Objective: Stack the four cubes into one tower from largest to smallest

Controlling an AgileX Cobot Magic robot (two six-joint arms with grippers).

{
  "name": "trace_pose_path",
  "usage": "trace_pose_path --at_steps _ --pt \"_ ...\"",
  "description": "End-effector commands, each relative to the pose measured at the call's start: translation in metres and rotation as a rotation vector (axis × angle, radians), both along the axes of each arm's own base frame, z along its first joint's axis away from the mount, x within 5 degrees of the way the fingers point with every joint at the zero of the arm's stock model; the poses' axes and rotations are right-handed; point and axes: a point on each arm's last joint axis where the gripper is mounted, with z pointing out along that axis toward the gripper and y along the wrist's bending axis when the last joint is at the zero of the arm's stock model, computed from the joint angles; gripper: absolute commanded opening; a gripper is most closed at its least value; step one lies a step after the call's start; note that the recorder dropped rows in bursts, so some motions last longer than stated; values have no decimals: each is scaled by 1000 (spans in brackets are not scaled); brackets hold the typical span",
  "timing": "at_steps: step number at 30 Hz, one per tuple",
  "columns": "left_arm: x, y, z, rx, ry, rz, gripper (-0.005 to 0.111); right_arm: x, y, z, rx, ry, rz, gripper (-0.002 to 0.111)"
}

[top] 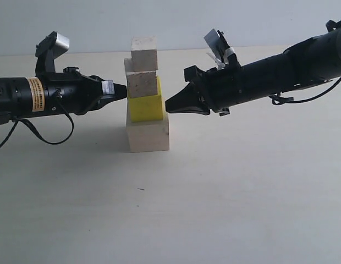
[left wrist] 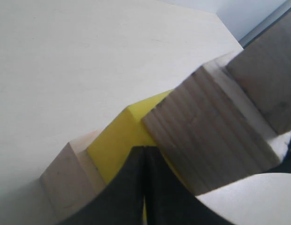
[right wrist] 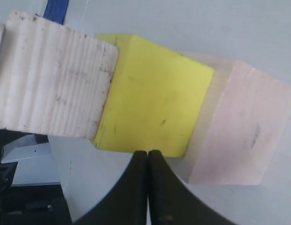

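**Jaws closed on both sides, nothing held**

Left gripper point(top: 125, 91) is sitting fully clenched and empty. Its tip is pointing at the left face of the medium bright yellow cube point(top: 146, 105), just under the overhanging lower small bare wooden cube point(top: 142, 83). Right gripper point(top: 168, 106) is also clamped shut and empty, tip meeting the yellow cube's right face — contact or hairline gap, can't tell. Yellow cube is resting on the large pale wooden cube point(top: 148, 135). Top small bare wooden cube point(top: 144, 52) is sitting shifted right on the lower one. Tower point(top: 147, 96) is standing between the arms on the pale tabletop point(top: 225, 198).
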Motion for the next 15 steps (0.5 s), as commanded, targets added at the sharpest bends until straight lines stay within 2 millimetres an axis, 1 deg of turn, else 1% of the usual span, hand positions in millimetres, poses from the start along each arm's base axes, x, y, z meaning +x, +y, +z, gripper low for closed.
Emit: trace_pose_path --at_steps 1,15 --pt "2 1 2 -3 -7 4 0 2 1 2 -5 -16 4 0" --pt "2 1 2 -2 -8 2 0 2 1 2 -9 -46 20 0"
